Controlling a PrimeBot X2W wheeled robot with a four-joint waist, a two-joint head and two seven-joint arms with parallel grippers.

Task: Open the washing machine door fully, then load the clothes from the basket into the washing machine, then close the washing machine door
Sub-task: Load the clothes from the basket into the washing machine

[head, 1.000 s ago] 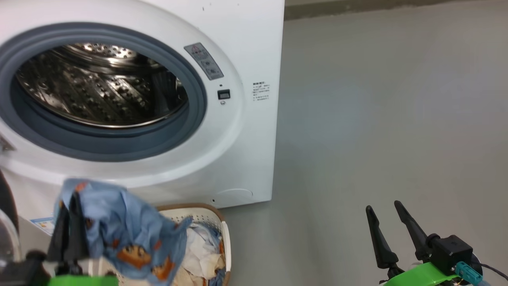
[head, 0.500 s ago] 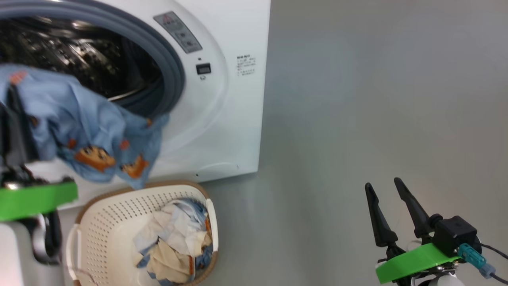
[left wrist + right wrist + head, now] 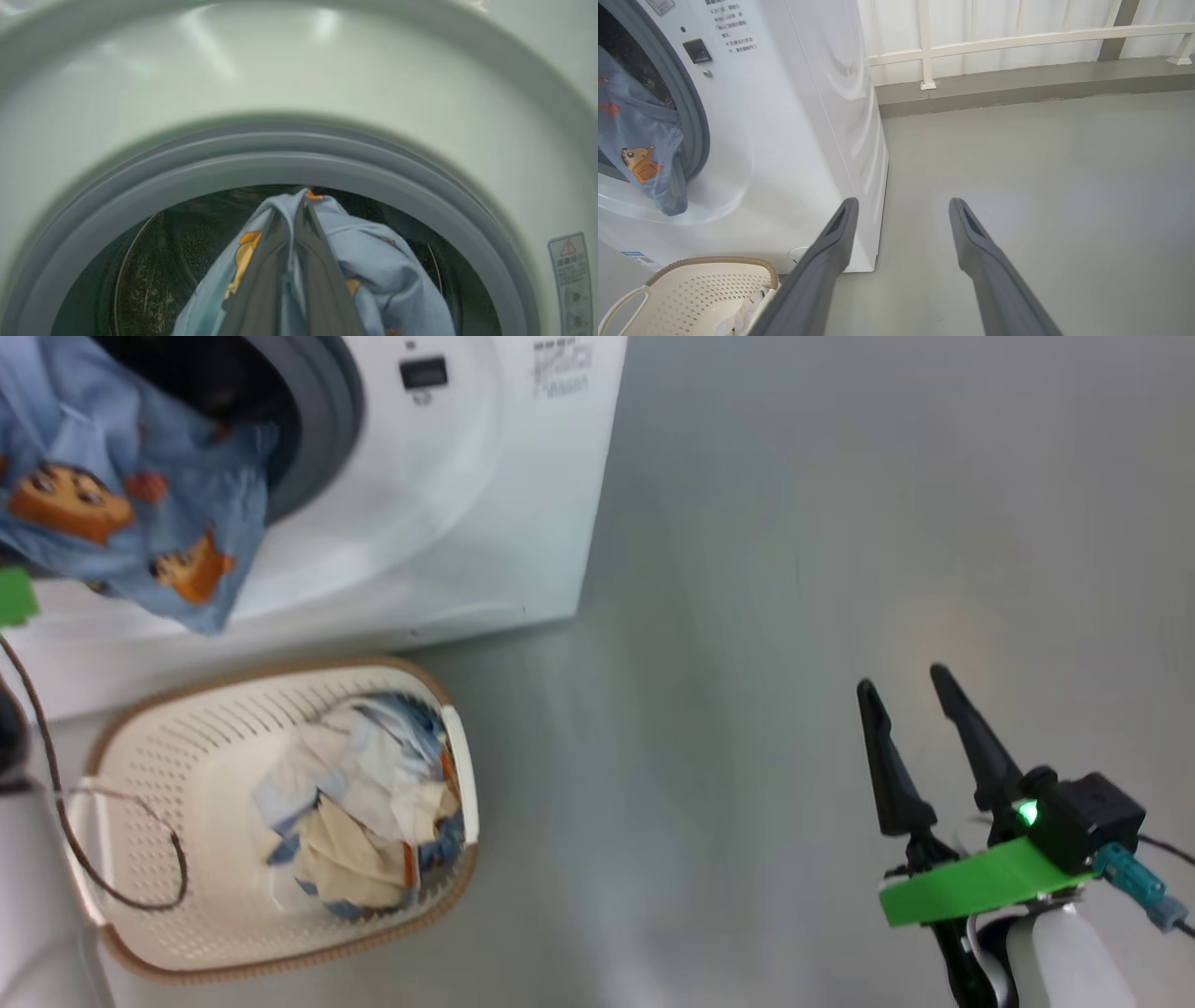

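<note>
Holding a blue bear-print garment (image 3: 378,261) pinched between shut fingers, my left gripper (image 3: 301,207) points into the washing machine (image 3: 467,504), with the cloth at the grey gasket (image 3: 280,158) and the dark drum (image 3: 154,270) behind it. A loose end hangs over the opening's lower lip. The basket (image 3: 187,709) sits just before the machine, more clothes (image 3: 355,803) bunched at its right end. My right gripper (image 3: 902,679) hovers well apart over the floor (image 3: 794,569), fingers spread, empty.

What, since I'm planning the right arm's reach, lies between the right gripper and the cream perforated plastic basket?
Bare grey floor, in the head view, from the open right gripper to the cream perforated plastic basket.
</note>
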